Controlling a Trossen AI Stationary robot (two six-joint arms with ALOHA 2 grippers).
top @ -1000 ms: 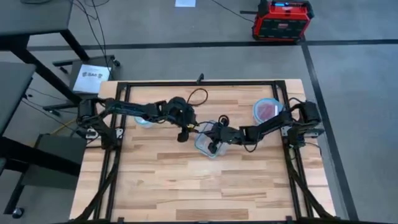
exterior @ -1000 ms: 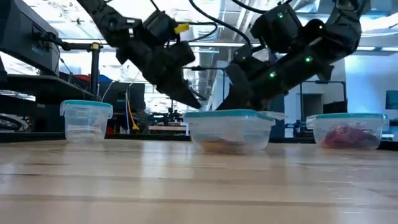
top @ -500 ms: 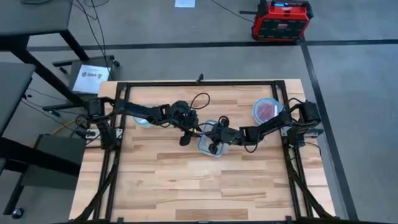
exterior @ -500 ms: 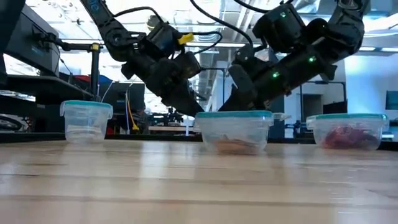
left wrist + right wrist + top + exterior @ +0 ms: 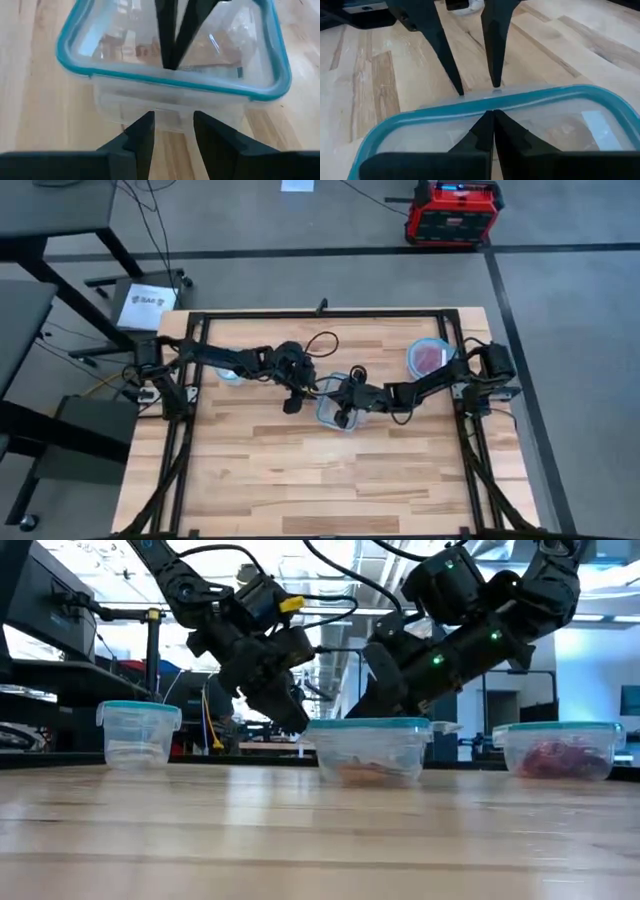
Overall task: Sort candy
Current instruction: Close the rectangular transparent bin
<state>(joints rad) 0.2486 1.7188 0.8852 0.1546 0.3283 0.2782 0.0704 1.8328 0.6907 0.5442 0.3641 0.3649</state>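
Note:
A clear blue-rimmed container stands mid-table with orange-white candy inside. My left gripper is open just off its left side, fingers slanting down, either side of the clear tab under the rim. My right gripper reaches in from the right, shut, its tips at the container's clear top beside the blue rim. My left gripper: whether its fingertips touch the tab cannot be told. My right gripper sets its shut fingertips on the clear top just inside the rim nearest my left gripper, slanting down from the table's right. The container stands flat on the table.
A container with red candy stands at the far right. Another clear container stands at the far left under the left arm. Bare wood runs across the near half of the table.
My left gripper has come down toward the table beside the middle container's left side and has tipped steeper.

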